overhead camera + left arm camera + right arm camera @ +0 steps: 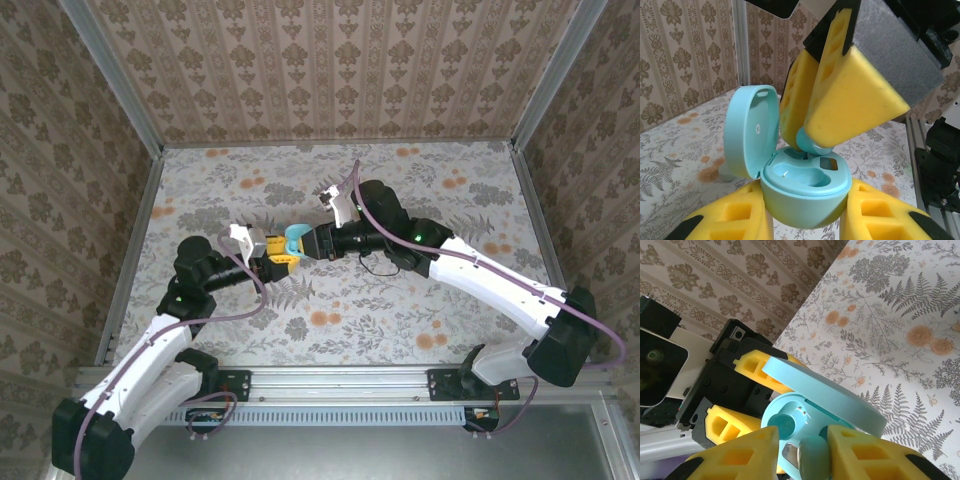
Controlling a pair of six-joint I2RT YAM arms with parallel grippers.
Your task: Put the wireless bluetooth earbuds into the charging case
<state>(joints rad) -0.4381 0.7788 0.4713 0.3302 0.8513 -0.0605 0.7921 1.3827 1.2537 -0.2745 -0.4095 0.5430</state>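
Note:
The light-blue charging case is clamped at its base between my left gripper's yellow fingers, held above the table with its lid swung open. One earbud well faces up empty. My right gripper reaches in from above the case. A teal earbud lies against one of its fingers, with a gap to the other finger. That earbud sits at the case's rear well, touching it. In the top view both grippers meet at the case mid-table.
The floral table lies below both arms. Patterned walls close off the back and both sides. An aluminium frame rail runs along the near edge, and a side rail stands close on the left wrist's right.

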